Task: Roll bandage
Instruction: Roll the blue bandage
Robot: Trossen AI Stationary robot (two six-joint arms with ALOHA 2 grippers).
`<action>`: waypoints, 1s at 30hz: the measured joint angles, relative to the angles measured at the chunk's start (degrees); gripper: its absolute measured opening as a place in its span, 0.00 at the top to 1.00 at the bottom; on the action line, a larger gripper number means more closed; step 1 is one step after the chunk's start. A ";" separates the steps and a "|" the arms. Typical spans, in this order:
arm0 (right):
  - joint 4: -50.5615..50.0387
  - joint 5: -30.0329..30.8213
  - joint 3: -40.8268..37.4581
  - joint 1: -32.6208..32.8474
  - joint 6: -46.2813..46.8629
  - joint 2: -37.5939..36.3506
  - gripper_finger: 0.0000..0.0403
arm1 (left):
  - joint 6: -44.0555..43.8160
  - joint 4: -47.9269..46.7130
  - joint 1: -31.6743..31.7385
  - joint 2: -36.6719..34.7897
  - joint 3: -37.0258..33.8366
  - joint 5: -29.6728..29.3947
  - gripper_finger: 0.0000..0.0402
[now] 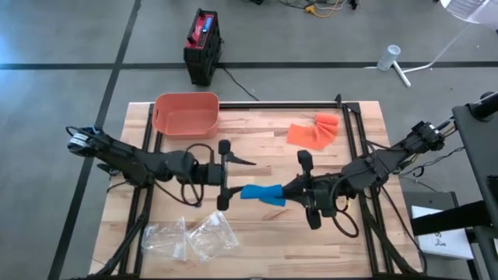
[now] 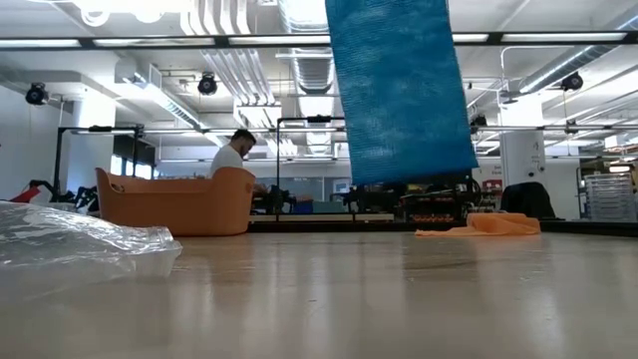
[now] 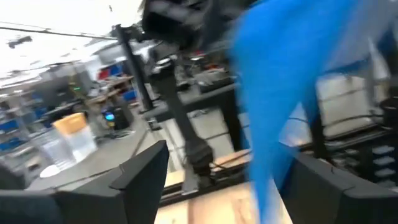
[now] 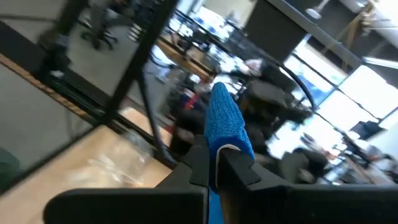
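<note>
1. Blue bandage (image 1: 262, 193) hangs above the wooden table (image 1: 257, 241), held by the right gripper only.
2. Right gripper (image 1: 289, 191) is clamped on the bandage's end, its fingers (image 4: 198, 163) pressed together around the cloth.
3. Left gripper (image 1: 233, 180) faces it, fingers (image 3: 142, 169) spread apart, with the bandage's other end between them.
4. Orange cloth (image 1: 313, 130) and orange basket (image 1: 185, 113) lie beyond both grippers.

- Wooden table (image 1: 257, 237), light butcher-block planks.
- Orange basin (image 1: 186, 113) near the far edge, toward the left corner.
- Orange cloth (image 1: 313, 131) toward the far right.
- Clear plastic bags (image 1: 189, 236) by the near left edge.
</note>
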 joint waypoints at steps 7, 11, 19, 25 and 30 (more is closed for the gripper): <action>0.88 -2.08 0.00 0.00 1.44 0.04 0.99 | 0.15 8.80 1.52 3.93 -1.52 8.89 0.37; 1.66 -1.69 0.00 -0.25 1.89 0.72 0.99 | 0.24 14.48 1.66 8.93 -1.11 10.01 0.42; 1.21 -1.60 -0.13 -0.63 3.50 1.79 0.99 | 0.00 20.98 1.70 14.88 1.57 6.73 0.50; 0.33 -1.62 -0.13 -0.59 3.79 1.45 0.99 | -0.93 16.88 2.03 13.25 1.60 6.34 0.91; -2.29 -2.34 -0.13 -0.46 6.54 1.20 0.99 | 1.02 14.31 2.09 10.35 1.60 -0.01 0.98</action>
